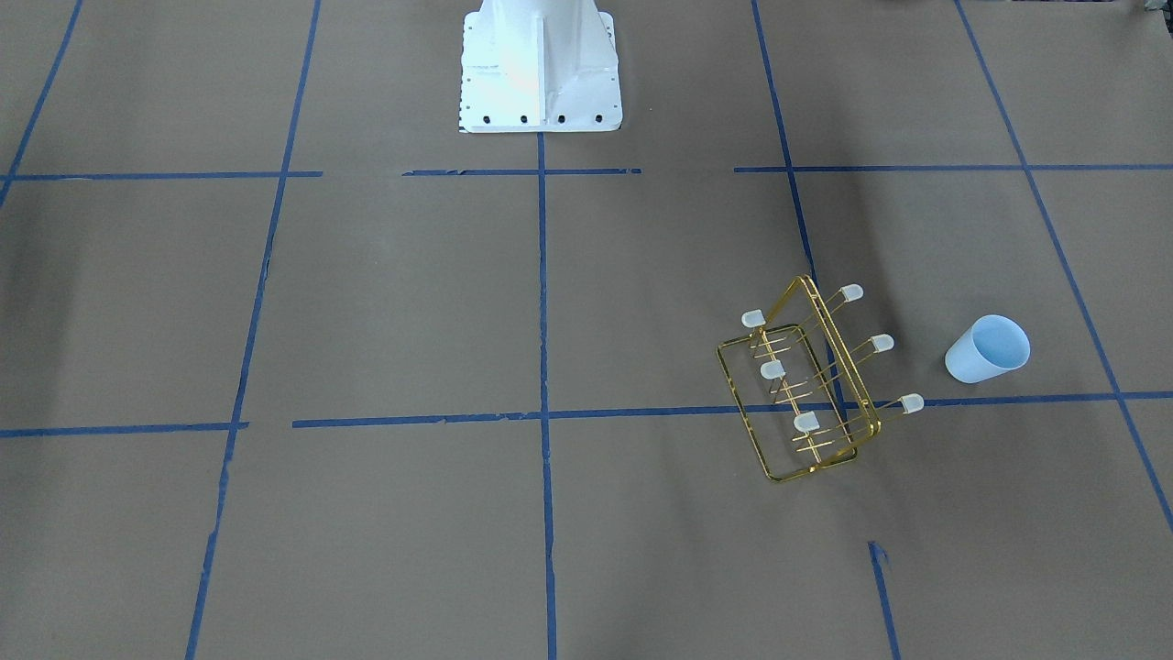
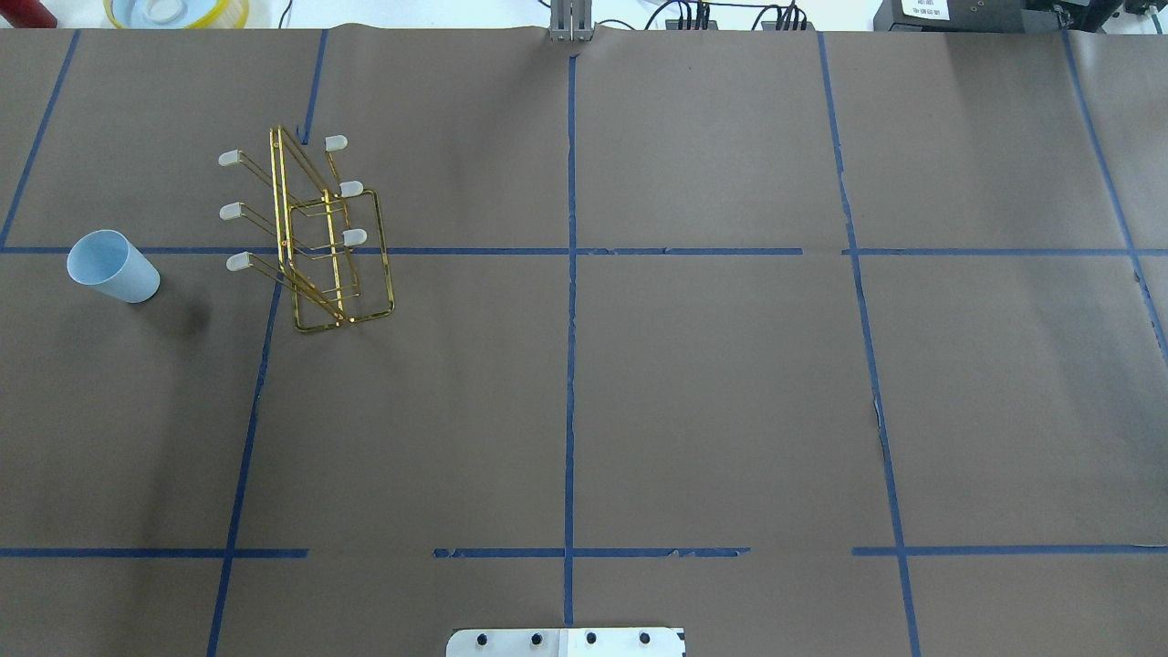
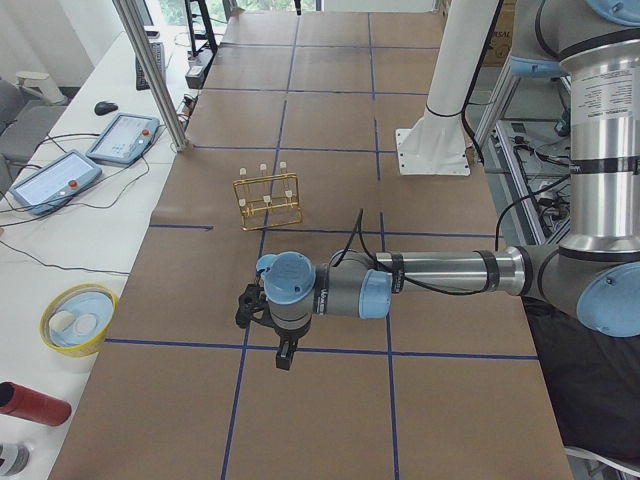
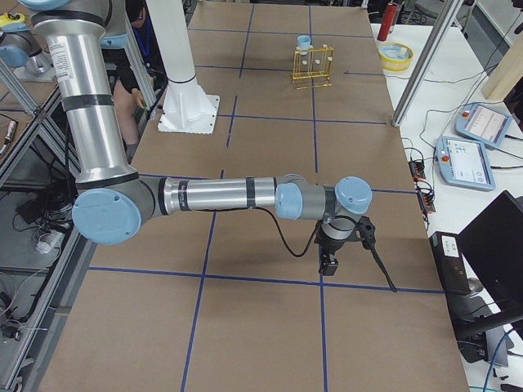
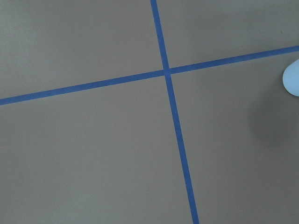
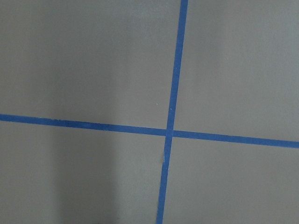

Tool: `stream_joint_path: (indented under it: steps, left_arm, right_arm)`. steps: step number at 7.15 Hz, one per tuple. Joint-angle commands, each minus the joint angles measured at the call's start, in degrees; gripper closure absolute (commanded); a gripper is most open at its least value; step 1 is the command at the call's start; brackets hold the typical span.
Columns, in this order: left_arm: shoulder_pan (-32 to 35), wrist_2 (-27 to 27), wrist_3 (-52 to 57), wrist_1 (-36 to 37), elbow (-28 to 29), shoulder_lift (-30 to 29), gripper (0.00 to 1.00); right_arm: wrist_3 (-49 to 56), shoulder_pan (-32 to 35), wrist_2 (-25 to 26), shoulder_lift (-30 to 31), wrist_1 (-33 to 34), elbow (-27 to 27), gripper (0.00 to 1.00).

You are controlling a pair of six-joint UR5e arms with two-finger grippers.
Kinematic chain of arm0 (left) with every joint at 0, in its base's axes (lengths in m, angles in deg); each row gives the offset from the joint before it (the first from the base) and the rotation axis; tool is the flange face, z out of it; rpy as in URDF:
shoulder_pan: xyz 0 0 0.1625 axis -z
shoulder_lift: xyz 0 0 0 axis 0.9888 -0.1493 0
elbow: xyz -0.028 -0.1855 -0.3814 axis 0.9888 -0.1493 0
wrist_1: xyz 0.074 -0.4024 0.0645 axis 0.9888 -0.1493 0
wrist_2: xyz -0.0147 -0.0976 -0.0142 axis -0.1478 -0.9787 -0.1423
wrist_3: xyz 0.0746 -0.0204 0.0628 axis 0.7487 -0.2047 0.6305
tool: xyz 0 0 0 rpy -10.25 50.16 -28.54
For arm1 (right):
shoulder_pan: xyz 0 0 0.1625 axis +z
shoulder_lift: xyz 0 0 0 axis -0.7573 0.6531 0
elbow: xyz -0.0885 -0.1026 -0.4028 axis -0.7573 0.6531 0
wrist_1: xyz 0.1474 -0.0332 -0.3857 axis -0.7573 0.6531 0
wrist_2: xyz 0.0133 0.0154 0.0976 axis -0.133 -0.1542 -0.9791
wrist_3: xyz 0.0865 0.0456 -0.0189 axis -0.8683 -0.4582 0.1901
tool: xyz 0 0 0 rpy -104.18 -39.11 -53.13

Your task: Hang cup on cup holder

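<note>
The pale blue cup (image 1: 988, 349) stands mouth up on the brown table, apart from the gold wire cup holder (image 1: 772, 369). In the overhead view the cup (image 2: 112, 266) is at the far left and the cup holder (image 2: 354, 236) is to its right. An edge of the cup (image 5: 292, 79) shows in the left wrist view. My left gripper (image 3: 283, 355) shows only in the exterior left view, hanging above the table nearer that camera than the holder (image 3: 268, 200). My right gripper (image 4: 329, 263) shows in the exterior right view, and its tip at the top edge of the exterior left view, far from the holder (image 4: 312, 69). I cannot tell whether either gripper is open or shut.
Blue tape lines grid the table. The white robot pedestal (image 1: 541, 69) stands at the robot's side. A yellow-rimmed dish (image 3: 78, 320), a red cylinder (image 3: 30, 403), two teach pendants (image 3: 125, 137) and a metal post (image 3: 150, 70) lie beyond the table's far edge.
</note>
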Motion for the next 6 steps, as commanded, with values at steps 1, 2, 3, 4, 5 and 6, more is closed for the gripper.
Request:
stream_joint_path:
  steps: [1, 2, 3, 4, 5, 6]
  left_arm:
    - [0.0, -0.2, -0.3, -0.1, -0.1, -0.2, 0.0]
    - [0.0, -0.2, -0.3, -0.1, 0.0, -0.2, 0.0]
    - [-0.1, -0.2, -0.3, -0.1, 0.1, -0.2, 0.0]
    - [-0.1, -0.2, -0.3, -0.2, 0.0, -0.3, 0.0]
    - [-0.1, -0.2, -0.4, -1.0, 0.3, -0.3, 0.0]
    - [-0.1, -0.2, -0.5, -1.1, 0.3, -0.4, 0.0]
  right_arm:
    - [0.0, 0.0, 0.0, 0.0, 0.0, 0.0, 0.0]
    - [0.0, 0.0, 0.0, 0.0, 0.0, 0.0, 0.0]
    - [0.0, 0.0, 0.0, 0.0, 0.0, 0.0, 0.0]
    - [0.0, 0.0, 0.0, 0.0, 0.0, 0.0, 0.0]
    - [0.0, 0.0, 0.0, 0.0, 0.0, 0.0, 0.0]
    - [0.0, 0.0, 0.0, 0.0, 0.0, 0.0, 0.0]
